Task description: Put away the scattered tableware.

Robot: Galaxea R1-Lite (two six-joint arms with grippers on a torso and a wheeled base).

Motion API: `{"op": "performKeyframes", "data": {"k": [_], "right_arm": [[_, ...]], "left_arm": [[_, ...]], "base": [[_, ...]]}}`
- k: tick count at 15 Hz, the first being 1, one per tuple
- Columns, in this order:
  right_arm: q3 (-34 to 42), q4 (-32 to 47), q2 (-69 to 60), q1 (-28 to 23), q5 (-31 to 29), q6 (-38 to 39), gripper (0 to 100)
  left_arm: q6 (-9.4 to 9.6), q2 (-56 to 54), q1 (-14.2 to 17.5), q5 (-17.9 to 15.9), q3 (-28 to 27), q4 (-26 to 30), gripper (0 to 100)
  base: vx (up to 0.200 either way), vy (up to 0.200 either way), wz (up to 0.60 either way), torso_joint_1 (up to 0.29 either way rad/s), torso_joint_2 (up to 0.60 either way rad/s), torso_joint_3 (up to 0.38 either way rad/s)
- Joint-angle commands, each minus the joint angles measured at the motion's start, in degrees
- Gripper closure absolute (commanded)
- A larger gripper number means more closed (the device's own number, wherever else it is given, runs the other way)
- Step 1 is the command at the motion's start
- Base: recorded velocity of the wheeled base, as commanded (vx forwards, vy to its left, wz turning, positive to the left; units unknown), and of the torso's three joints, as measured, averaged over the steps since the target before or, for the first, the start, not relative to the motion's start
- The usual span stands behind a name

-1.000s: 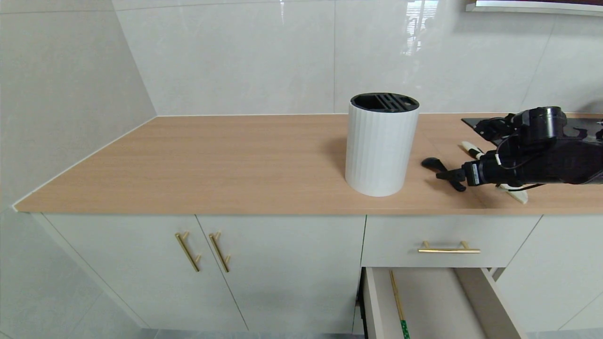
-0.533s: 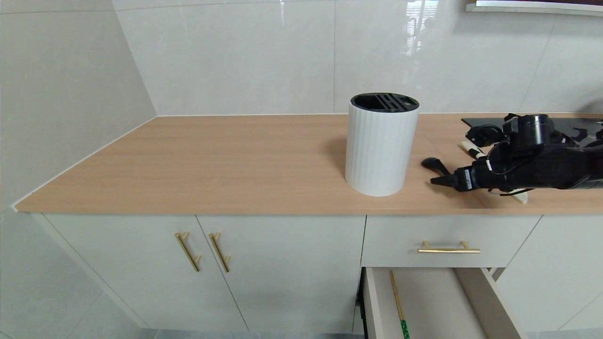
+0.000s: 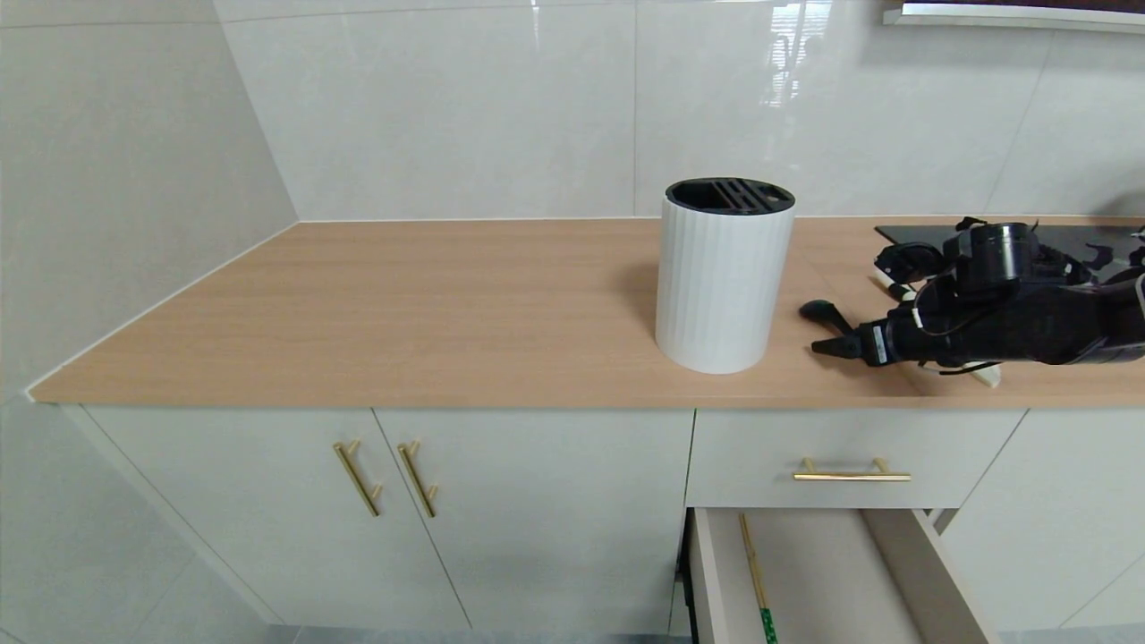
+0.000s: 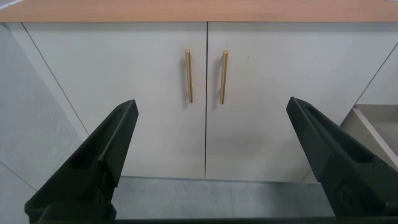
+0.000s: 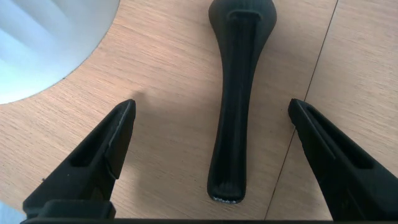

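On the wooden counter stands a white ribbed utensil holder (image 3: 725, 277) with a black slotted top. Just to its right a black utensil handle (image 3: 823, 313) lies flat. My right gripper (image 3: 827, 347) hangs low over that handle, open. In the right wrist view the black handle (image 5: 233, 93) runs between the spread fingers (image 5: 93, 168), untouched, with the holder's base (image 5: 43, 43) beside it. A white utensil with a black band (image 3: 894, 284) lies partly hidden behind the right arm. My left gripper (image 4: 211, 168) is open, down in front of the cabinet doors.
A black cooktop (image 3: 912, 234) sits at the counter's back right. Below the counter a drawer (image 3: 823, 572) stands pulled out, with a pair of chopsticks (image 3: 756, 572) along its left side. Two cabinet doors with gold handles (image 4: 205, 76) are shut.
My right arm has sunk lower and slid left toward the holder, bringing the open fingers over the black handle. The handle and holder have not moved.
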Motion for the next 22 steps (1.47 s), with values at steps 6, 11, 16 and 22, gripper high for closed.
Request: {"op": "performKeyframes", "data": {"k": [6, 11, 16, 22], "right_arm": [[1.1, -0.2, 0.5, 1.1, -4.3, -2.4, 0], [1.1, -1.3, 0.8, 1.1, -5.2, -2.6, 0], [1.7, -1.4, 0.4, 1.1, -5.2, -2.6, 100], [1.7, -2.3, 0.4, 0.9, -5.2, -2.6, 100]], "left_arm": [[-0.07, 0.1, 0.0, 0.0, 0.0, 0.0, 0], [-0.07, 0.1, 0.0, -0.1, 0.0, 0.0, 0], [-0.07, 0.1, 0.0, 0.0, 0.0, 0.0, 0], [-0.07, 0.1, 0.0, 0.0, 0.0, 0.0, 0]], "base": [[0.000, 0.000, 0.00, 0.000, 0.00, 0.000], [0.000, 0.000, 0.00, 0.000, 0.00, 0.000], [0.000, 0.000, 0.00, 0.000, 0.00, 0.000], [0.000, 0.000, 0.00, 0.000, 0.00, 0.000]]}}
